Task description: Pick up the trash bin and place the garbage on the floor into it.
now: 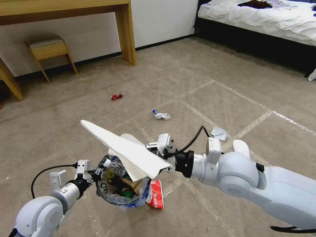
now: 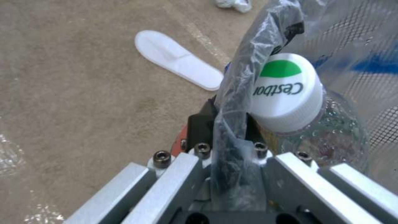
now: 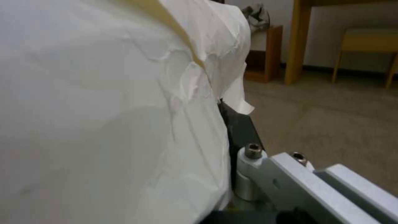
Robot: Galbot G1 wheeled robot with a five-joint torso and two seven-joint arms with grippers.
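The trash bin (image 1: 107, 194), lined with a clear-and-blue bag, hangs low at the front left. My left gripper (image 1: 94, 171) is shut on its rim and liner (image 2: 232, 102). A clear bottle with a white cap (image 2: 286, 90) and a tan piece lie inside. My right gripper (image 1: 162, 157) is shut on a flat white slipper sole (image 1: 125, 151), held tilted over the bin's mouth; the paper (image 3: 104, 124) hides all but one dark finger (image 3: 239, 127). A white sole (image 2: 178, 63) lies on the floor beyond the bin. A red-white carton (image 1: 155, 195) lies beside the bin.
More garbage lies on the carpet: a red wrapper (image 1: 116, 96), a white-blue tissue (image 1: 161, 115) and a pale-blue tissue (image 1: 219, 133). A wooden desk leg (image 1: 126, 33) and stool (image 1: 49, 49) stand at the back left. A bed (image 1: 263, 16) is at the back right.
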